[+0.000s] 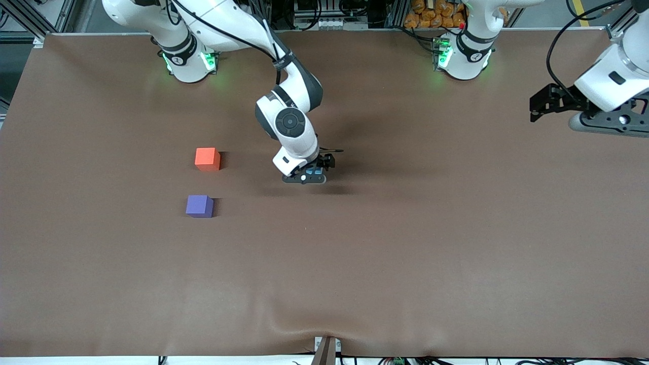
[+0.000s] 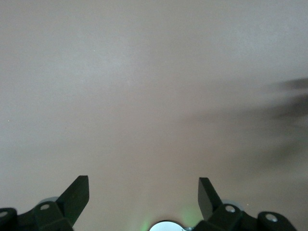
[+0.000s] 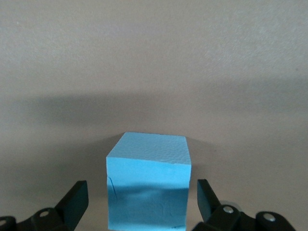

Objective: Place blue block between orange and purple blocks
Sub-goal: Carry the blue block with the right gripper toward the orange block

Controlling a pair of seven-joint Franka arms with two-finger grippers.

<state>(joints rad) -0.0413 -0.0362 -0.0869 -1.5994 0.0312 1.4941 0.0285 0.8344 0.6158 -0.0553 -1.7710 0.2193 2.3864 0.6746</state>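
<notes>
Right end effector (image 1: pixel 315 174) sits low, fingers spread wide around the blue block (image 3: pixel 147 185) without gripping; left end effector (image 1: pixel 538 107) waits open, empty.

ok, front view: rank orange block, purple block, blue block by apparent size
1. orange block and purple block: look alike, no call between them.
2. blue block: smallest as seen, mostly hidden between the open fingers of the right gripper, so its real size is unsure here.
</notes>
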